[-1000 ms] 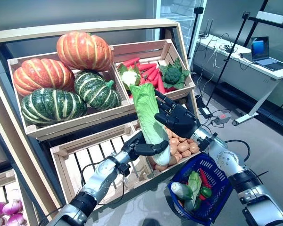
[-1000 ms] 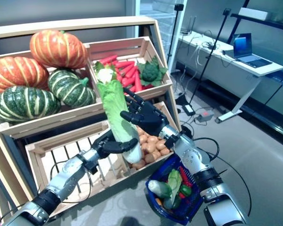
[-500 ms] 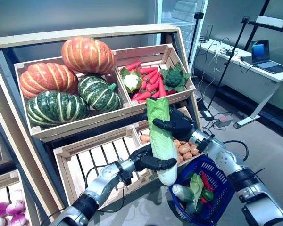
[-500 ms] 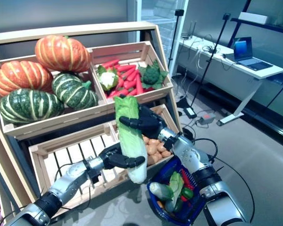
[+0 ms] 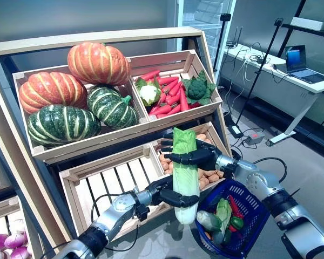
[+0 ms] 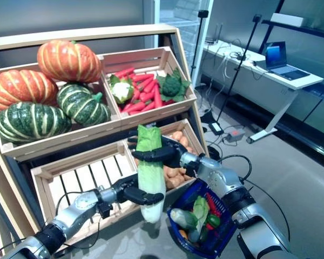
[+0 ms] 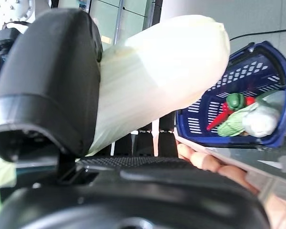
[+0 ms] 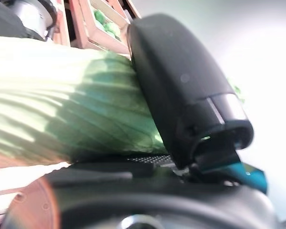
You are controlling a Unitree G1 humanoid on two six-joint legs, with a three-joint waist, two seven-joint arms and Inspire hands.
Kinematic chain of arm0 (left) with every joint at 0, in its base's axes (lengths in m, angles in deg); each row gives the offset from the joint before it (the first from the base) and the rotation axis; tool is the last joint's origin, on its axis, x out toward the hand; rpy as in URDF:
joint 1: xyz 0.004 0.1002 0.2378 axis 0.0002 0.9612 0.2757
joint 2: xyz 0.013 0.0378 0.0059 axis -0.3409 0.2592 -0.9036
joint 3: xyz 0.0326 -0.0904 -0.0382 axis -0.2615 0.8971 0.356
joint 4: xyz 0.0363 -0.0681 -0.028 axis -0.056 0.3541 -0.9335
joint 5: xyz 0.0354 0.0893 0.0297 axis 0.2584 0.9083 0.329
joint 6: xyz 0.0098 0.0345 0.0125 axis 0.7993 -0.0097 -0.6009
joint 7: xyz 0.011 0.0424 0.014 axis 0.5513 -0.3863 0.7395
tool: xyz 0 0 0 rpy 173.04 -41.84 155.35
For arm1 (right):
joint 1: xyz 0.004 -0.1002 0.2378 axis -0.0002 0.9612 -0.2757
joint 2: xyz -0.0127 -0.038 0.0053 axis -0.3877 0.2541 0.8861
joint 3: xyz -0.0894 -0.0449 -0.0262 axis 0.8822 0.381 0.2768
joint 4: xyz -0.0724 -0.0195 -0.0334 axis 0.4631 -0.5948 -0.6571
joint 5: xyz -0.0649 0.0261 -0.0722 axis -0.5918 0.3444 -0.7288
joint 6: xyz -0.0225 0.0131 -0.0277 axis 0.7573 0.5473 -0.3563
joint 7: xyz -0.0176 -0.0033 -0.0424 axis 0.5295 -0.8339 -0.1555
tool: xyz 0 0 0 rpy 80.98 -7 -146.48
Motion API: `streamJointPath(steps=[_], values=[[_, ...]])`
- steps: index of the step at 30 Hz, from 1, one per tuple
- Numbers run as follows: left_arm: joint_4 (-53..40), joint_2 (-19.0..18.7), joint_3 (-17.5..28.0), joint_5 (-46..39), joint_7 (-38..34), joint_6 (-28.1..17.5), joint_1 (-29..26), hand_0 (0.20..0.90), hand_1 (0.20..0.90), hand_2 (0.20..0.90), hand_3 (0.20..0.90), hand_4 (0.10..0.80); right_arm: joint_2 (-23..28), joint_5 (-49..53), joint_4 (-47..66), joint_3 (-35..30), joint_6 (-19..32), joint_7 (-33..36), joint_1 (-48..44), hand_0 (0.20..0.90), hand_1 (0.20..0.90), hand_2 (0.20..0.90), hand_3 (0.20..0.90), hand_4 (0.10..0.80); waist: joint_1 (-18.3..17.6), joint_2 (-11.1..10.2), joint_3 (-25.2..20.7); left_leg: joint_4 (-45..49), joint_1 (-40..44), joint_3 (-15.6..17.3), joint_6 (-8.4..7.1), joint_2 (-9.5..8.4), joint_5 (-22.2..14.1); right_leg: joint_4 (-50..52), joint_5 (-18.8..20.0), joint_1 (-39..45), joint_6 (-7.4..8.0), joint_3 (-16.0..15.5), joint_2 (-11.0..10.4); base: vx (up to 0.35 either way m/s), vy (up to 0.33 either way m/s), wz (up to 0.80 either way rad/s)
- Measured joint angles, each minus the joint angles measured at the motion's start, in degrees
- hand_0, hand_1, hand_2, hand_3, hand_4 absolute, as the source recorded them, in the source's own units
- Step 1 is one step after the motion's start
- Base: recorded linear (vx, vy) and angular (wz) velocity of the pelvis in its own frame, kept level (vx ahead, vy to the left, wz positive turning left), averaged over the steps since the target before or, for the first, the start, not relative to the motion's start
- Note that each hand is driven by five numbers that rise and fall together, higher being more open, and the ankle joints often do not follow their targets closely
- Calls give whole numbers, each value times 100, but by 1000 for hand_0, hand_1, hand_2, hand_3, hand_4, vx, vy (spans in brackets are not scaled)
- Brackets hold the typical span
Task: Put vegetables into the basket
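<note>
A wooden produce stand (image 5: 21, 178) holds slanted crates on 2 levels. In front of it, both robot hands hold a long napa cabbage (image 5: 184, 178) upright in the air, leafy green end up and pale white base down. The left hand (image 5: 170, 195) has its fingers and thumb curled round the lower, white part. The right hand (image 5: 197, 157) has its fingers nearly straight behind the green upper part and its thumb across the front. The cabbage hangs just left of a blue plastic basket (image 5: 255, 213) and is not in it.

The basket sits low at the near right, below the right arm. Inside it lie a pale green and white vegetable (image 5: 208, 220), a leafy green one (image 5: 223, 211), a small green pepper (image 5: 237, 222) and something red (image 5: 233, 205).

The upper left crate (image 5: 92, 141) holds 4 pumpkins: 2 orange ones (image 5: 97, 63) at the far side and 2 dark green striped ones (image 5: 62, 124) nearer. The upper right crate (image 5: 167, 56) holds a cauliflower (image 5: 148, 93) on the left, red carrots or peppers (image 5: 170, 96) in the middle and a broccoli head (image 5: 197, 89) on the right.

The lower left crate (image 5: 97, 183) shows only its bare slats. The lower right crate (image 5: 218, 137), behind the cabbage and hands, is filled with small brown potatoes (image 5: 209, 177).

At the near left edge, purple and white onions (image 5: 11, 249) lie in a lower bin. Far right, a laptop (image 5: 299, 59) stands open on a white bench (image 5: 291, 81).
</note>
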Motion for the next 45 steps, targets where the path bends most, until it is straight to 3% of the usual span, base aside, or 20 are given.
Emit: streamJointPath(steps=[14,15,16,17,27,40,45], values=[[-158,-31,0,63,-229,-12,138,309,309,309,309,406,-28,2,13,31,2,-17,1,300,300,300,300,400,-5,-14,-8,-3,0,19,0,0,0,0,0,-5,0,5,-1,0,0,0],[-175,-27,4,79,-263,-26,161,589,589,589,589,593,-25,2,27,31,2,-15,1,300,300,300,300,400,-6,-14,-8,-3,0,24,0,1,0,0,0,-6,0,9,-1,0,0,0],[-179,-23,28,110,-275,-51,187,589,589,589,589,593,-5,1,71,30,2,-7,12,300,300,300,300,400,-7,-15,-8,-4,-4,34,0,1,0,0,0,-13,0,13,-1,0,0,0],[-194,6,46,110,-279,-85,218,900,900,900,900,800,10,1,139,30,2,19,22,300,300,300,300,400,-8,-15,-8,-4,-10,41,0,3,0,0,1,-23,1,21,-1,-2,14,-3],[-342,319,444,244,-536,-322,648,900,900,900,900,800,296,-283,896,-189,59,214,443,300,300,300,300,400,-129,-29,1,-8,-25,204,18,12,-19,2,22,-116,5,197,-4,2,15,-8],[-301,594,1005,669,-738,-458,1073,900,900,900,900,800,395,-748,1099,-1327,373,214,1391,300,300,300,300,400,-329,20,102,-42,-26,350,36,25,-53,-4,37,-205,13,364,-7,6,-2,-7],[43,548,2165,738,-1360,-454,1399,900,900,900,900,800,939,-1441,1078,-1742,452,258,1872,300,300,300,300,400,-326,21,241,-23,-18,358,35,33,-55,-3,43,-202,7,364,-1,0,0,0]])
